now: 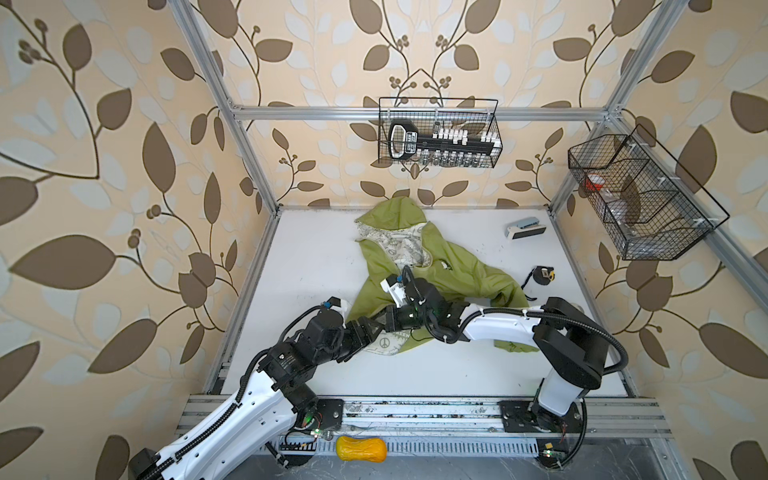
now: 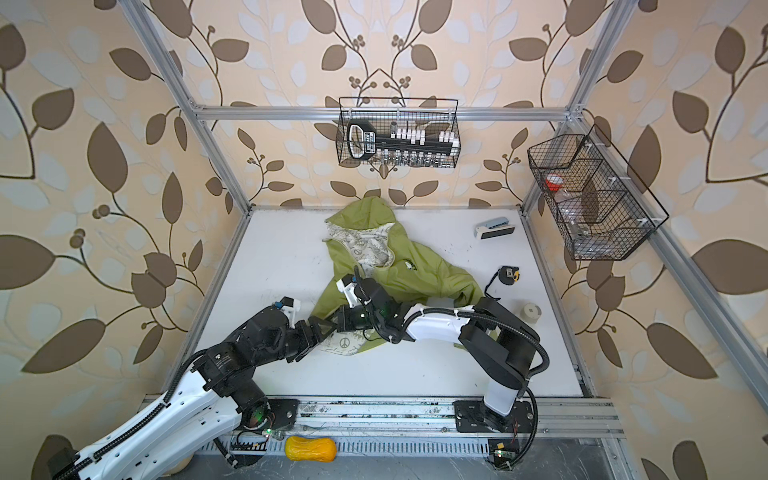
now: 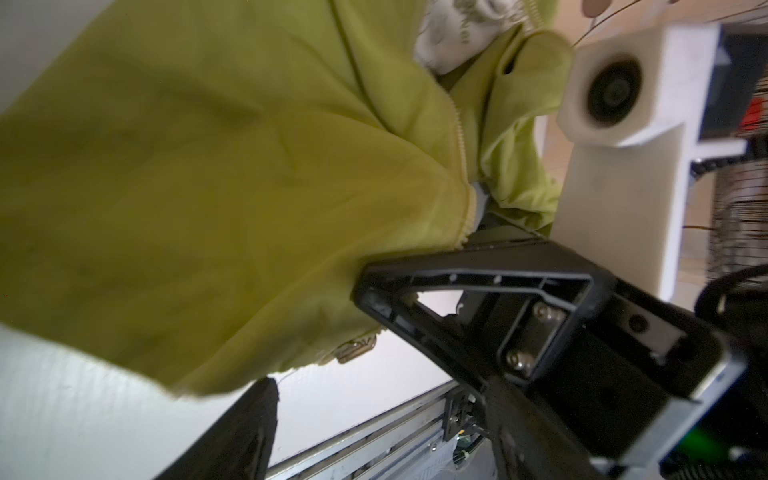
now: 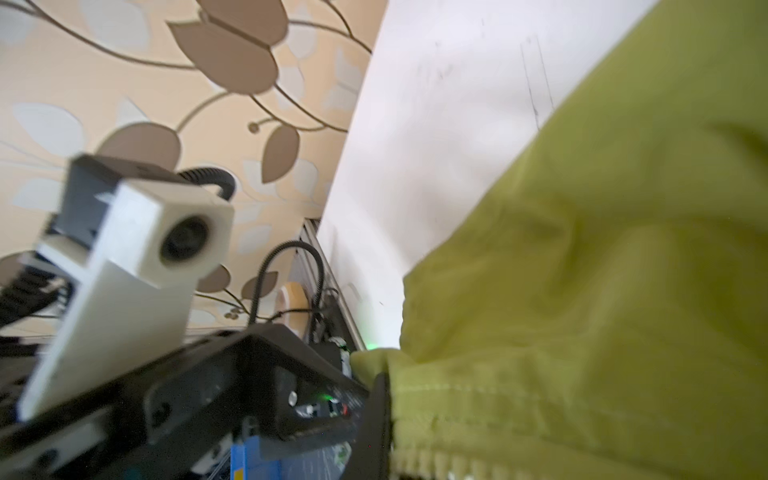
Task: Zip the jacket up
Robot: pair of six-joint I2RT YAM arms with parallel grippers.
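Observation:
The olive-green jacket (image 1: 457, 270) (image 2: 424, 270) lies crumpled on the white table (image 1: 316, 257), hood toward the back wall, with its printed white lining showing. Both grippers meet at its near hem. In both top views my right gripper (image 1: 387, 319) (image 2: 338, 322) is shut on the jacket's zipper edge. In the right wrist view the green fabric (image 4: 602, 291) and pale zipper teeth (image 4: 419, 461) press against my right gripper (image 4: 388, 415). My left gripper (image 1: 376, 328) (image 3: 382, 399) stands open just beside it, with bare table between its fingers. A brass zipper pull (image 3: 357, 347) hangs at the hem.
A tape measure (image 1: 542, 274) and a grey-white handheld device (image 1: 524, 227) lie at the right back. A beige roll (image 2: 530, 312) stands behind the right arm. Wire baskets hang on the back wall (image 1: 438, 133) and on the right (image 1: 640, 199). A yellow gourd (image 1: 360, 449) rests on the front rail.

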